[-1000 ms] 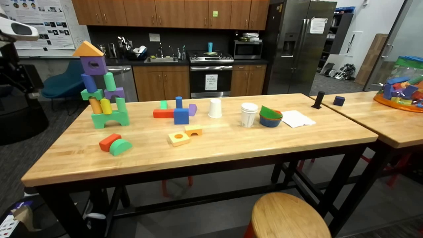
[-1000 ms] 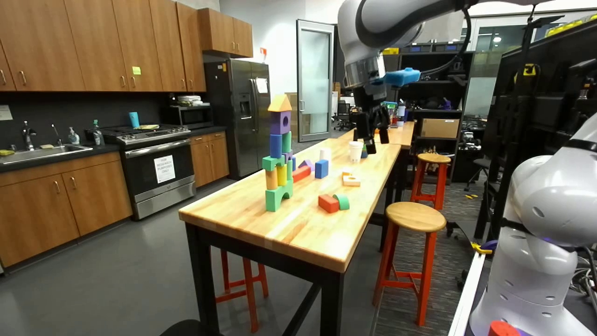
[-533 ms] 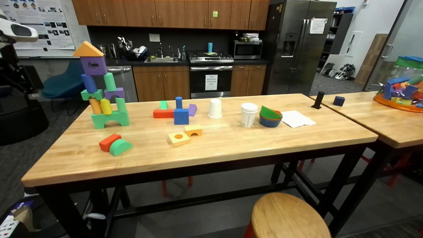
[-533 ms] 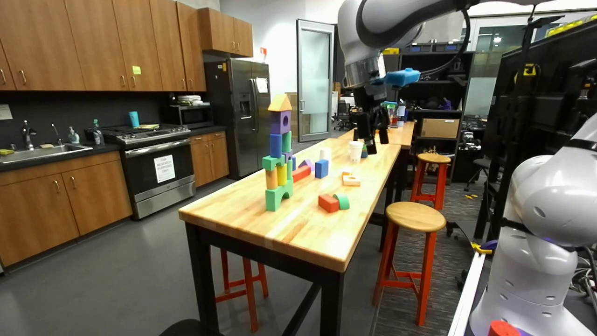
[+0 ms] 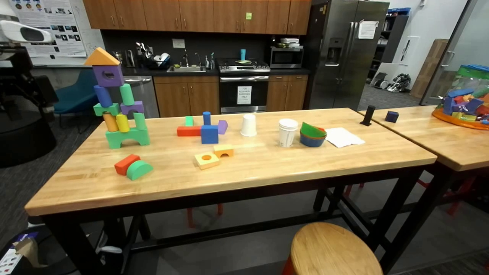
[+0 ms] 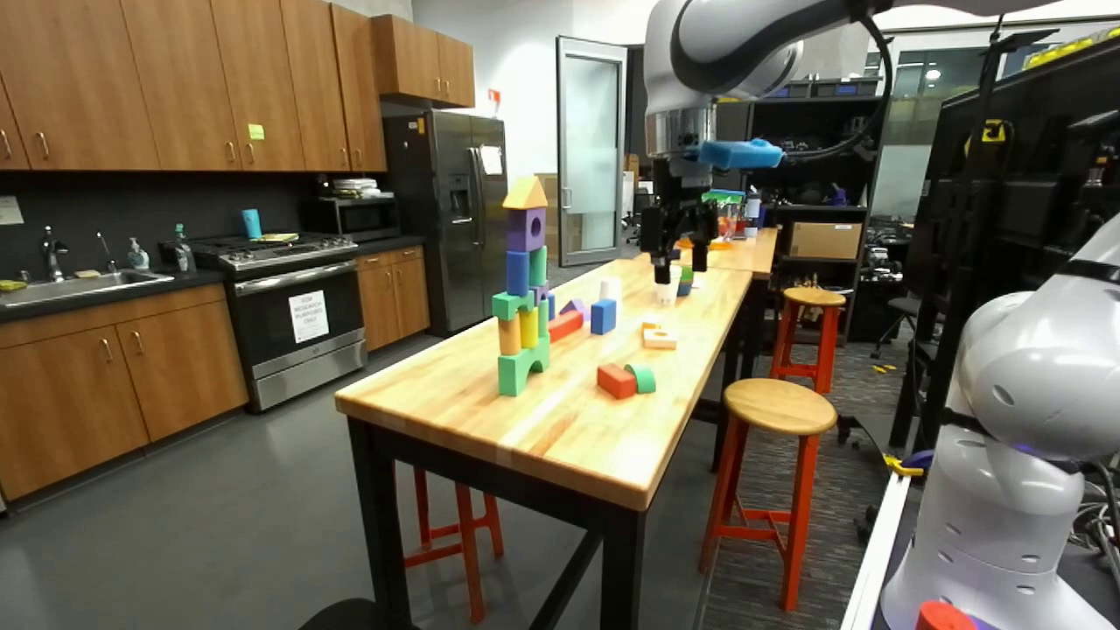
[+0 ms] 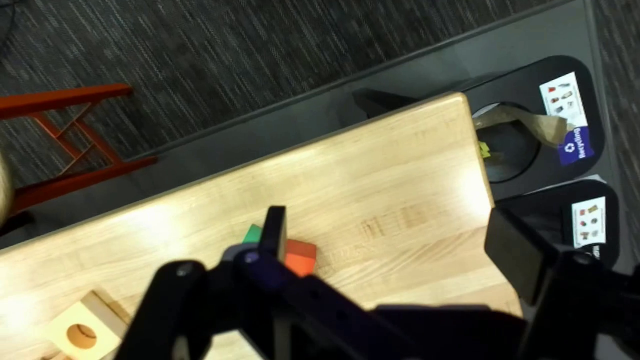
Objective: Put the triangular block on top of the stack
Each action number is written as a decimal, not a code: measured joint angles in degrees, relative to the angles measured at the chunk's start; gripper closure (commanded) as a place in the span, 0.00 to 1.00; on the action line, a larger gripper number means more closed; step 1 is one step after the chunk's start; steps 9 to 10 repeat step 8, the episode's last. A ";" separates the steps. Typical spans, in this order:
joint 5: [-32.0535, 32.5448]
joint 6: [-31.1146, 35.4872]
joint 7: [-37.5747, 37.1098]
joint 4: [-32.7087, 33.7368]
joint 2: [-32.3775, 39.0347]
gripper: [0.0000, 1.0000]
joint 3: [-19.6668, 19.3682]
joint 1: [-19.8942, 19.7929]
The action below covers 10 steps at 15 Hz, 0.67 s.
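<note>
- In an exterior view, the triangular block (image 5: 101,57) sits point up at the top of the stack (image 5: 126,95), resting on the purple cube (image 5: 109,76), one end jutting past it.
- There the stack stands upright on the desk (image 5: 286,164), close to a short edge and near that edge's far corner, its green arch (image 5: 128,136) at the bottom.
- Between the stack and the near long edge lie a red block (image 5: 127,165) and a green half-round block (image 5: 139,170), side by side.
- Farther along the desk, a yellow block with a round hole (image 5: 208,163) lies just beside a yellow arch (image 5: 223,149); behind these, toward the far long edge, a blue block (image 5: 209,134) stands near a long red block (image 5: 189,131).
- An upturned white cup (image 5: 249,126), a paper cup (image 5: 287,135), bowls (image 5: 312,141) and a white sheet (image 5: 345,137) follow toward the other short edge.
- In an exterior view, the end effector (image 6: 682,265) hangs from the arm (image 6: 726,44), pointing down and apart from the stack; from there I cannot tell which part of the desk lies beneath it.
- There the triangular block tops the stack, and a wooden stool (image 6: 779,407) stands beside the desk's long edge.
- In the wrist view, the end effector is spread wide, the desk's wood showing between its fingers (image 7: 271,232); one finger covers part of the red block.
- The desk's corner shows next to a recycling bin (image 7: 525,85).
</note>
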<state>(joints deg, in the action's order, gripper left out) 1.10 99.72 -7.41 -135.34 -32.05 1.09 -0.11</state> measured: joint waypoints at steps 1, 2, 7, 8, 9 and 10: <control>0.90 -0.04 0.94 -0.24 0.00 0.00 0.00 -0.10; 2.15 -0.59 3.30 -0.46 0.01 0.00 -0.04 -0.01; 8.42 -4.21 17.51 -0.73 -0.36 0.00 -0.91 0.59; 9.04 -4.62 19.29 -0.73 -0.52 0.00 -1.15 0.80; 9.04 -4.62 19.29 -0.73 -0.52 0.00 -1.15 0.80; 9.04 -4.62 19.29 -0.73 -0.52 0.00 -1.15 0.80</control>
